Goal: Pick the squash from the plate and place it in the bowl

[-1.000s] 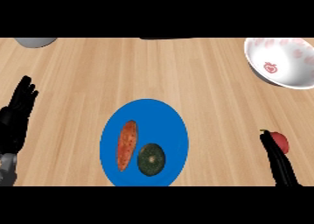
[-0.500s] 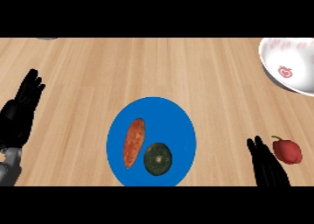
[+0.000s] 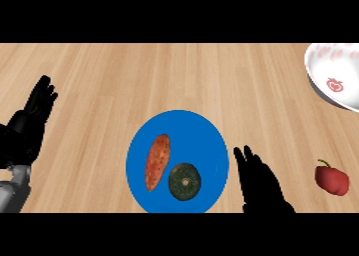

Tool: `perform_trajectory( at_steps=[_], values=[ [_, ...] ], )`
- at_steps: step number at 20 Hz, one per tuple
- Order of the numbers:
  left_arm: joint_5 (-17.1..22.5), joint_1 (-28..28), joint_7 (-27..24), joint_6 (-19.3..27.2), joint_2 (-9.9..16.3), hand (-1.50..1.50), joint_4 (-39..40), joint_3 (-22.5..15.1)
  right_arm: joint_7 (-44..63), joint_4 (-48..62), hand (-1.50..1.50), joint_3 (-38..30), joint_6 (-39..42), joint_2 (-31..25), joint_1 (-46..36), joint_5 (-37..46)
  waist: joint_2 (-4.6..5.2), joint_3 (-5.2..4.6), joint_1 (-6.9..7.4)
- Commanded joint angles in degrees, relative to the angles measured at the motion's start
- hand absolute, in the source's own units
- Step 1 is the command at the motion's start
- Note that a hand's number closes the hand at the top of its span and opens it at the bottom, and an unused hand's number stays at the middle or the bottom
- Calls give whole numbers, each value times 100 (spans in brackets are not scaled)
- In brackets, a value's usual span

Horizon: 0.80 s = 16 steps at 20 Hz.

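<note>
A dark green round squash (image 3: 184, 181) lies on the blue plate (image 3: 206, 140) near its lower edge, beside a long orange sweet potato (image 3: 157, 161). The white bowl with red markings (image 3: 342, 77) sits at the upper right, partly cut off by the view's edge. My right hand (image 3: 259, 182) is open with straight fingers, just right of the plate's rim and a short way from the squash, touching nothing. My left hand (image 3: 28, 125) rests open at the left edge, fingers up.
A red bell pepper (image 3: 332, 179) lies on the wooden counter (image 3: 182, 75) to the right of my right hand, below the bowl.
My right hand has moved left and up, closer to the plate's right rim. The view has shifted, so the plate, pepper and bowl sit further right in the picture.
</note>
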Motion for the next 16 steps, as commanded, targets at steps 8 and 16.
perform_trajectory(
  at_steps=[8, 16],
  values=[
    [-12, -87, 5, -95, -108, 0, 106, 57, 1595, 1105, -150, -347, 1249, 278, -935, -1640, -6, 8, -8],
    [-176, -101, 140, -9, -171, 0, 88, 79, 1721, 1843, -150, -242, 1095, 279, -1902, -1156, -52, 19, -119]
  ],
)
